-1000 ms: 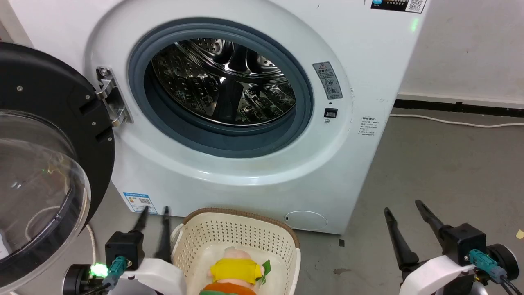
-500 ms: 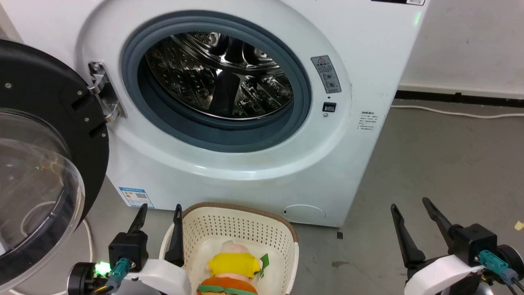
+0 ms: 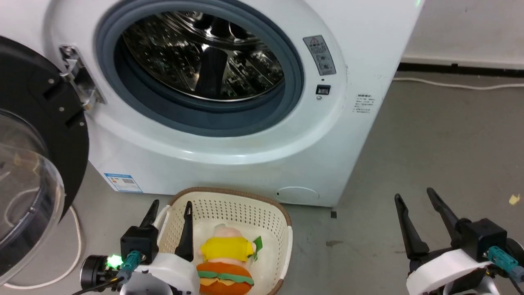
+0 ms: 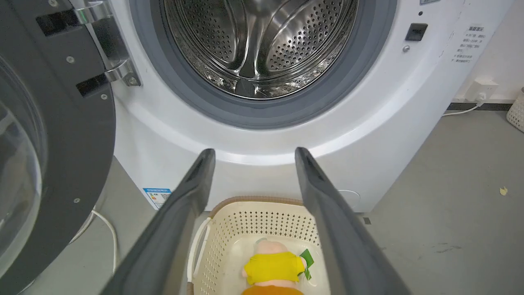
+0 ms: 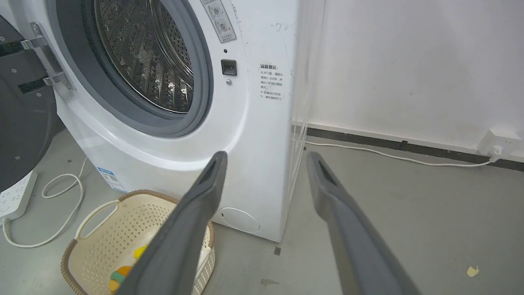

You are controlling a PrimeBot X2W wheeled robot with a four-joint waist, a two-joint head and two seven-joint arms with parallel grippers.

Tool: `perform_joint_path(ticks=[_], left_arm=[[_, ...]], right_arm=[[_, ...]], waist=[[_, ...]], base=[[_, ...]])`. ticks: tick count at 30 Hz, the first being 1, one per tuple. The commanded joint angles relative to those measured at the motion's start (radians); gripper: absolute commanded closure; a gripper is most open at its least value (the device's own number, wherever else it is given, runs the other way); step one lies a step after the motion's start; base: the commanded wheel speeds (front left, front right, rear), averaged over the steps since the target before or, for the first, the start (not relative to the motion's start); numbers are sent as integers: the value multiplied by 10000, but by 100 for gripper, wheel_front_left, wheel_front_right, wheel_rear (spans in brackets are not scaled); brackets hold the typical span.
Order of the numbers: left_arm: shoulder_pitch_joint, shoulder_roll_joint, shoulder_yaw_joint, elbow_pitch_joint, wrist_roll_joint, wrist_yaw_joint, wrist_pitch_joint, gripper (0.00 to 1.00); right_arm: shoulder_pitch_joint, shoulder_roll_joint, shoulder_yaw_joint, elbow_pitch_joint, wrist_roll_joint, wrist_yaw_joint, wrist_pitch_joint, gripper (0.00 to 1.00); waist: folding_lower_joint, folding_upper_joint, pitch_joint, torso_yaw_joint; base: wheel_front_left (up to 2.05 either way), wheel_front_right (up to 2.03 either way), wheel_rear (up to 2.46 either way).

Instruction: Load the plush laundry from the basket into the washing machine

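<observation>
Head view: washing machine (image 3: pixel 245 164) at 12 o'clock, door (image 3: pixel 41 123) open at 9; basket (image 3: pixel 229 192) at 6 holds the plush laundry (image 3: pixel 225 250); left gripper (image 3: pixel 172 202) at 7, right gripper (image 3: pixel 413 193) at 4, both spread, empty.
Left wrist view: blue sticker (image 4: pixel 156 196), unreadable.
Right wrist view: white cable (image 5: pixel 389 155) at 3.

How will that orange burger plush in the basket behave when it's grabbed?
The burger plush looks soft and stuffed, so it probably squashes rather than slips. Likely light for its size. Rounded, it might roll if nudged, though the basket walls should stop it.
</observation>
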Motion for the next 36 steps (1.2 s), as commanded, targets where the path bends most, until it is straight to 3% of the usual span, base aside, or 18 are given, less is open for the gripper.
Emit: perform_joint_path(ticks=[1,20,36], left_arm=[[-272,5,-65,171,-45,-5,-107,0],[-1873,246,-273,2472,-397,-144,-231,0],[-3451,929,-499,5131,-700,-282,396,0]], right_arm=[[-158,1,-19,-42,111,-2,-106,0],[-667,2,93,-222,625,-4,-481,0],[-1205,3,508,-225,1258,-5,-815,0]], waist=[[-2,0,172,-92],[-2,0,1724,-785],[-2,0,3477,-1512]], base=[[0,0,0],[0,0,0],[0,0,0]])
